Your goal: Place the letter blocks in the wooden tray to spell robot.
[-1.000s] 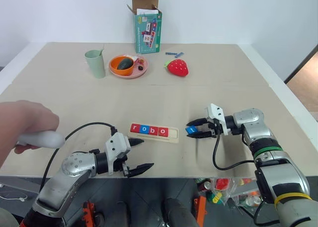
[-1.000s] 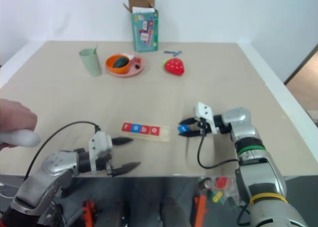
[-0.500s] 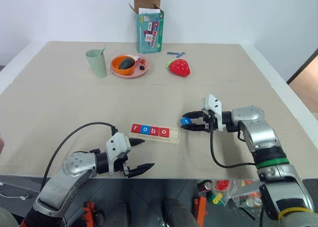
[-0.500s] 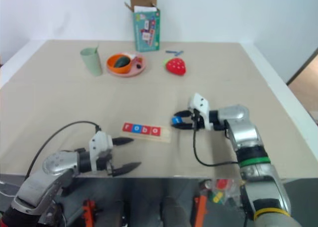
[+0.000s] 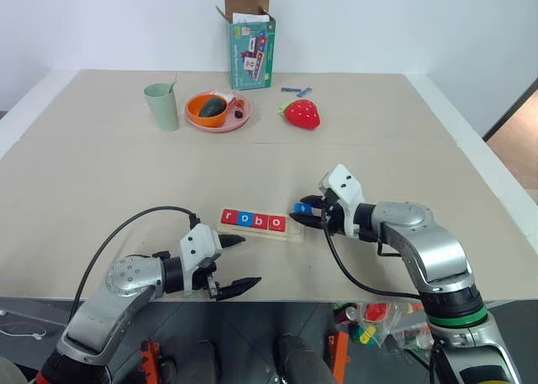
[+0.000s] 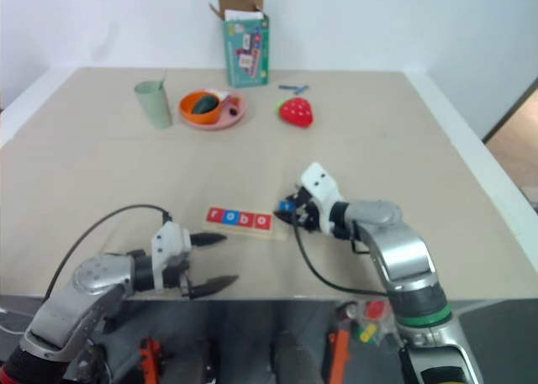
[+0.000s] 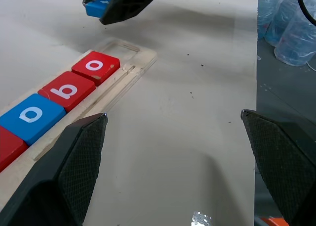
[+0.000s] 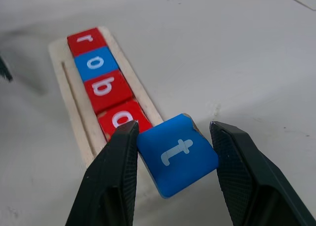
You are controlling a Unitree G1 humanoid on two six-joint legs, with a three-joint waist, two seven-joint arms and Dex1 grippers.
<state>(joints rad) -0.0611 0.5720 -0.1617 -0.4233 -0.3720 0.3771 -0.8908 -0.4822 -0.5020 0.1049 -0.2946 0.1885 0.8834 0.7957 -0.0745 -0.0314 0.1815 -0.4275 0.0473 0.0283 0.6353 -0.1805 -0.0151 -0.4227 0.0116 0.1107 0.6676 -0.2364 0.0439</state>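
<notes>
Tray: wooden tray [image 5: 261, 225] is lying at lower centre of the left eye view, holding r, o, b, o tiles [image 8: 105, 79]; its right-end slot is sitting empty.
Right gripper [image 5: 308, 213]: pinching the blue t tile [image 8: 177, 154] just above that slot.
Left gripper [image 5: 237, 261]: hanging wide, carrying nothing.
Risk: t tile is sitting skewed between the fingers, so it is likely risking landing on the tray rim or nudging the neighbouring red o.

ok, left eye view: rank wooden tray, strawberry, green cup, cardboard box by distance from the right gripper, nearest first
1. wooden tray: just left of the right gripper, near edge of table.
2. strawberry: farther back, roughly straight behind.
3. green cup: back left.
4. cardboard box: far edge, behind the plate.

Cup and box are fairly close to call.
</notes>
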